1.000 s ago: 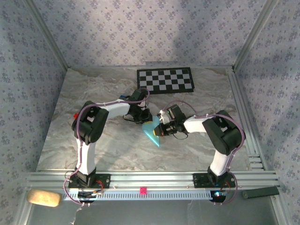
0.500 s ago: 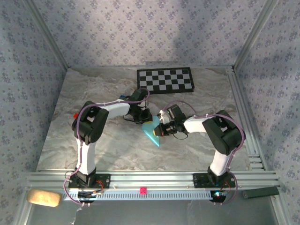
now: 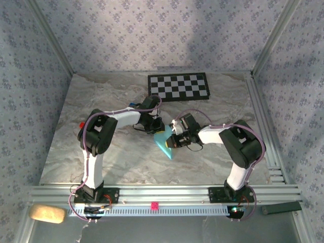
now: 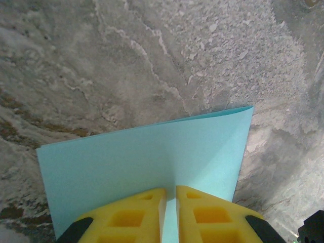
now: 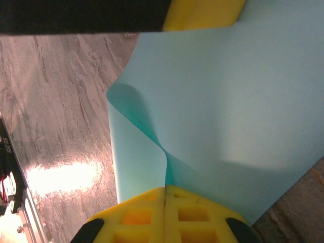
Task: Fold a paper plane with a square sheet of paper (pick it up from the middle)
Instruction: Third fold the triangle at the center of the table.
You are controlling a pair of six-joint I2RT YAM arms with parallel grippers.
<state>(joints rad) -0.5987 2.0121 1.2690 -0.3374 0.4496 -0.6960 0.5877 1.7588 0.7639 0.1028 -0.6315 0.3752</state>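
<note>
The square sheet of paper [image 3: 163, 139], light blue, lies between my two arms on the middle of the marble table, and its lower corner points toward the front. My left gripper [image 3: 153, 127] is slightly open on the sheet. In the left wrist view the paper [image 4: 147, 157] spreads flat beyond the gripper [image 4: 171, 202], with a strip of it in the narrow gap between the yellow fingers. My right gripper [image 3: 172, 141] is shut on the sheet from the right. In the right wrist view its jaws [image 5: 166, 191] pinch a curled fold of paper [image 5: 223, 101].
A black-and-white checkerboard [image 3: 178, 86] lies at the back of the table. A small dark-blue cube [image 3: 132, 105] sits behind the left arm. Aluminium rails [image 3: 167, 195] run along the front edge and the right side. The left gripper's yellow finger [image 5: 202, 12] shows at the top of the right wrist view.
</note>
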